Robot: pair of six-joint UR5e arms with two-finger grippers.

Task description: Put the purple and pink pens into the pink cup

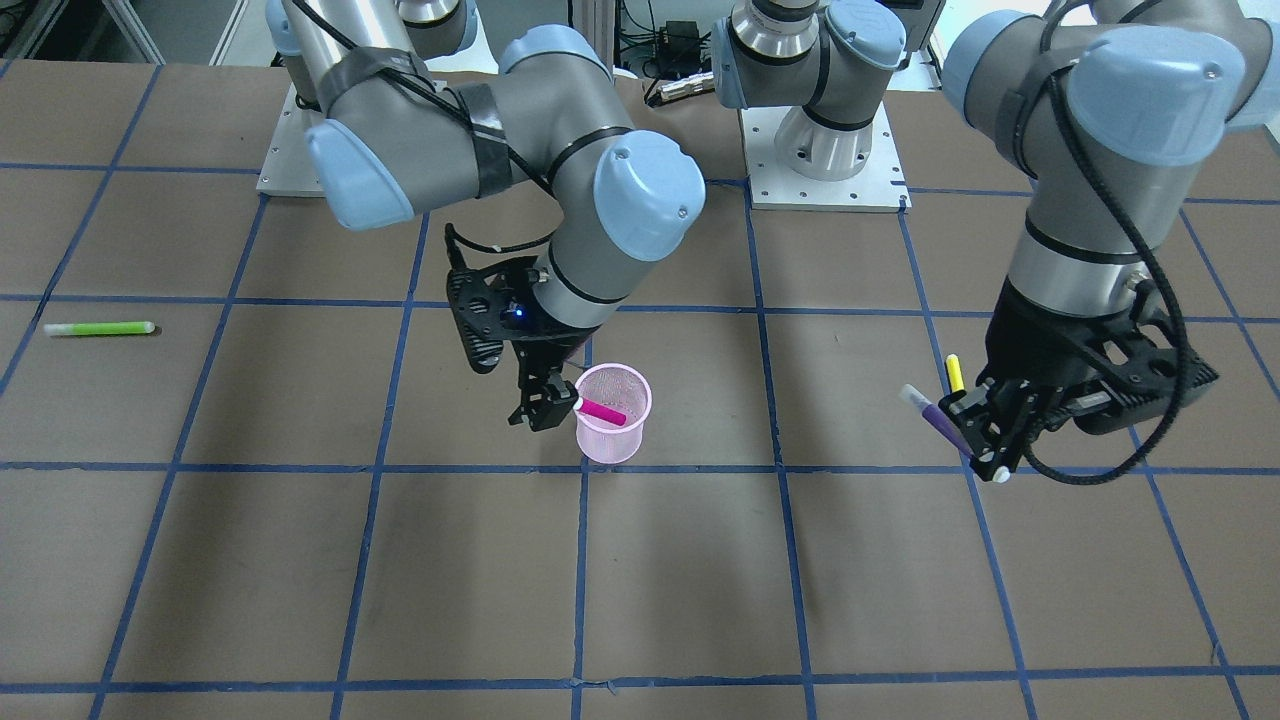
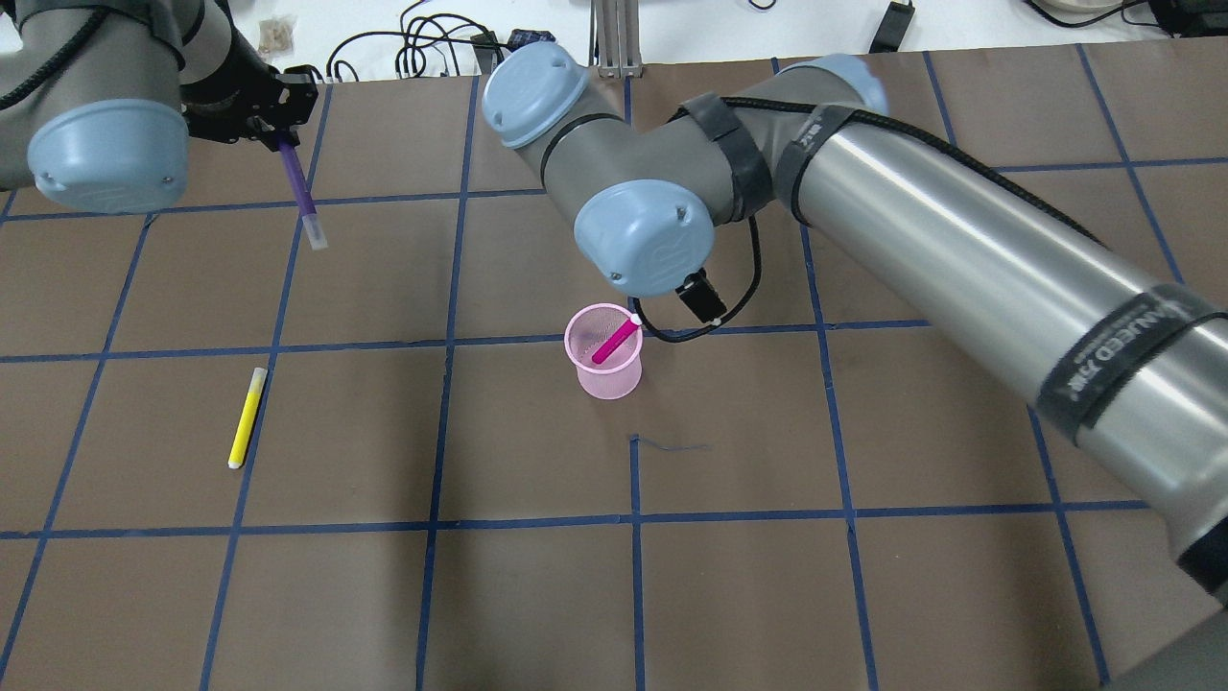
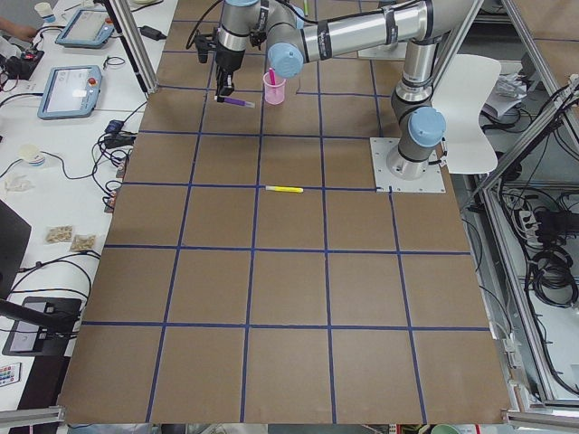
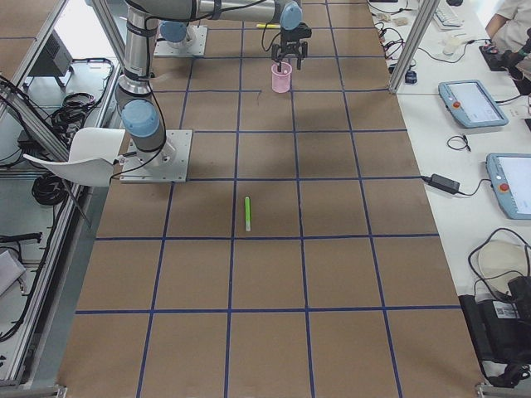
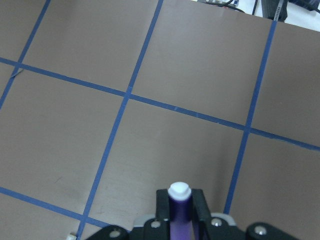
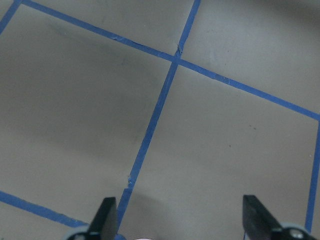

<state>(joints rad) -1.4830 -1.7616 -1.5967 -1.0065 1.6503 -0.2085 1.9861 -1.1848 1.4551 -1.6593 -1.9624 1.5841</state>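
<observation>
The left gripper (image 1: pixel 985 445) is clamped on the slim purple plastic pen (image 1: pixel 935 418), well apart from the pink mesh cup (image 1: pixel 612 445) holding the bright pink pen (image 1: pixel 603 411), the right gripper (image 1: pixel 545 408) spread open beside it; I fear the tilted purple pen could clip the rim and tip the cup.

table (image 2: pixel 863 576): brown, blue-taped grid | standing: pink cup (image 2: pixel 606 369) | lying: yellow pen (image 2: pixel 247 418), green pen (image 1: pixel 100 328)

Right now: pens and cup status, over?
Right gripper open at cup rim; pink pen in cup. Left gripper shut on purple pen, far from cup. Right gripper may block approach.
</observation>
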